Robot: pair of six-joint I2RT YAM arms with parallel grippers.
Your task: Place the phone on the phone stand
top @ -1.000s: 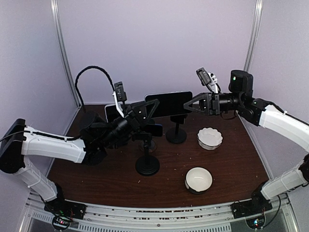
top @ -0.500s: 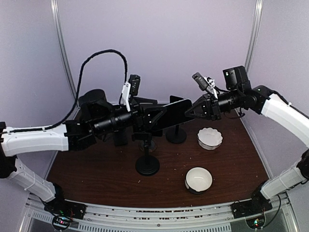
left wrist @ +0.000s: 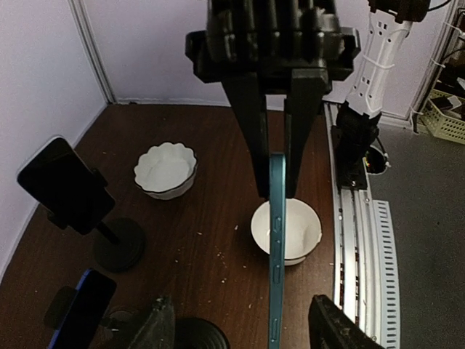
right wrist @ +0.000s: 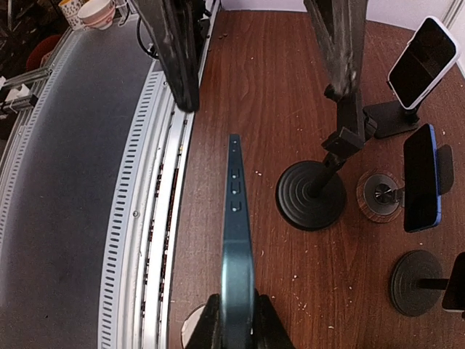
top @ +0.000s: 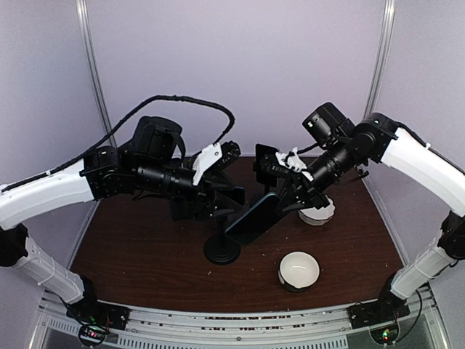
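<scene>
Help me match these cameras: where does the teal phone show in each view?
Top external: teal phone at centre, tilted.
Left wrist: teal phone edge-on, centre to bottom edge.
Right wrist: teal phone edge-on, centre to bottom edge.
Shared landmark: right claw gripping it.

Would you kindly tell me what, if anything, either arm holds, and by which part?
The right tool grips the teal phone by one short end; the left tool is open, holding nothing.

Teal phone (right wrist: 237,247); white bowl (top: 298,267); black stand (top: 221,249); dark brown table (top: 138,247).
</scene>
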